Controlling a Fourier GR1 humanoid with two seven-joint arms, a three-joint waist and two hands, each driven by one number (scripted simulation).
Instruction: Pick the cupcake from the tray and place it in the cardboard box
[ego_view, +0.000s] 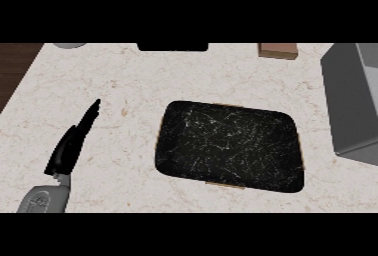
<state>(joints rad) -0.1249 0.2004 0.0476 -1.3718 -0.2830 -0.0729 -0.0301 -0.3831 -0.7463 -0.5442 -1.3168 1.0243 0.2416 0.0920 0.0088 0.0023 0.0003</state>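
Left hand (72, 142) rests open beside 1 black tray (230, 146).

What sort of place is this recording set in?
Probably a kitchen counter: a pale marble-look countertop, a black tray lying on it, and what may be a grey sink at the right edge.

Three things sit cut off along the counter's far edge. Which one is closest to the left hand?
The grey round object at the far left corner. It lies on the left hand's side; the black item sits mid-edge and the brown block further right.
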